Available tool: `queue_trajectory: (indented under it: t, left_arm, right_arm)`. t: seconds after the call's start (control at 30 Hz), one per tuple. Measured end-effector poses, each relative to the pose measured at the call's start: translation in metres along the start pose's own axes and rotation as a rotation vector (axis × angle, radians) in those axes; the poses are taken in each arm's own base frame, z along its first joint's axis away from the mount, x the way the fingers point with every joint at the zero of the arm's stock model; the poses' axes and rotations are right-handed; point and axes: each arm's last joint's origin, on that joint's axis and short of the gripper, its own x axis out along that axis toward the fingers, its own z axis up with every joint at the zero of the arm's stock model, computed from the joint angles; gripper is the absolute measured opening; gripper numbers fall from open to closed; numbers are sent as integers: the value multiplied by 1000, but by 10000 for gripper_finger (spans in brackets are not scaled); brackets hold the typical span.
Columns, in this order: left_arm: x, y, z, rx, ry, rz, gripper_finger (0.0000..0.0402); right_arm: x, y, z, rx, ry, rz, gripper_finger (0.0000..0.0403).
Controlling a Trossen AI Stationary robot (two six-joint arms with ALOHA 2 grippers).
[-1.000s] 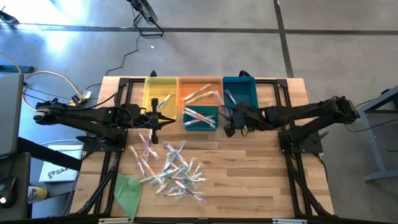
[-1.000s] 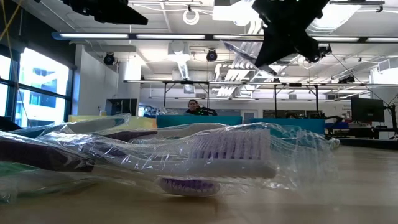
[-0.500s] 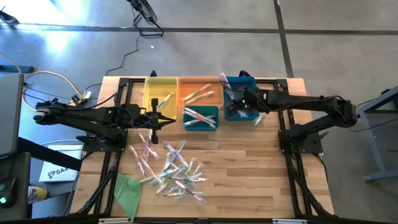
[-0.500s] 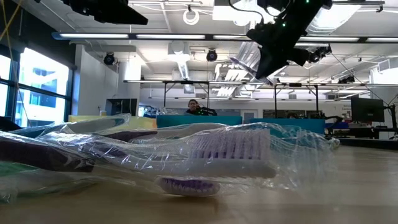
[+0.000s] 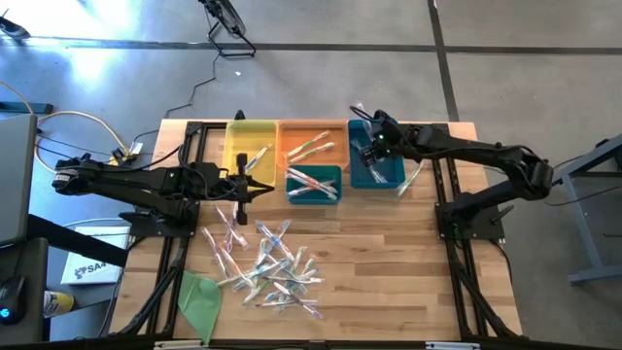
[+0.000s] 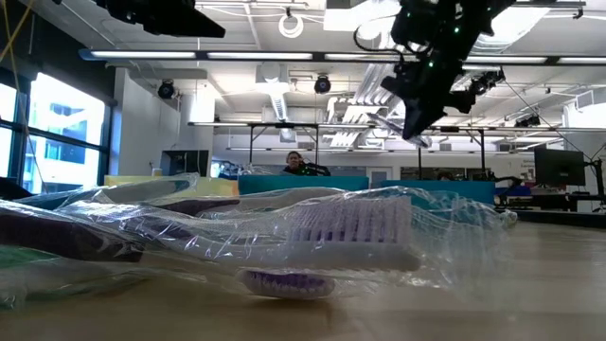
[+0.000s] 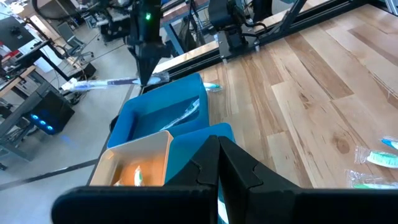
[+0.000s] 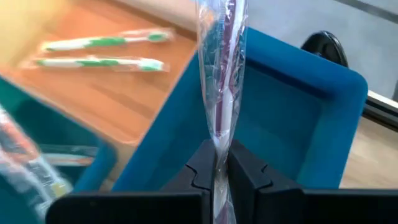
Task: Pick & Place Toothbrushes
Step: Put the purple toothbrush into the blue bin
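Overhead, the right hand pinches a wrapped toothbrush above the blue bin, its long axis reaching toward the surface's far edge.

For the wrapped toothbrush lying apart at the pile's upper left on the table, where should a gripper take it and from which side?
Probably mid-handle, coming straight down from above. That toothbrush lies flat on the table, a little apart from the pile, so the jaws could close across its thin width without catching neighbours. Its clear wrapper may slip.
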Motion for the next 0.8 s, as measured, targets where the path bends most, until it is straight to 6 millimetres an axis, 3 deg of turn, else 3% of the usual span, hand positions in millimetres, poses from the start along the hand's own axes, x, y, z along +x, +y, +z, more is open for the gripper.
queue_trajectory:
  t: [0.8]
  left_arm:
    - [0,0,0,0,0,0,0]
  right_arm:
    - [91,-5,-24,-55,327,-145,15]
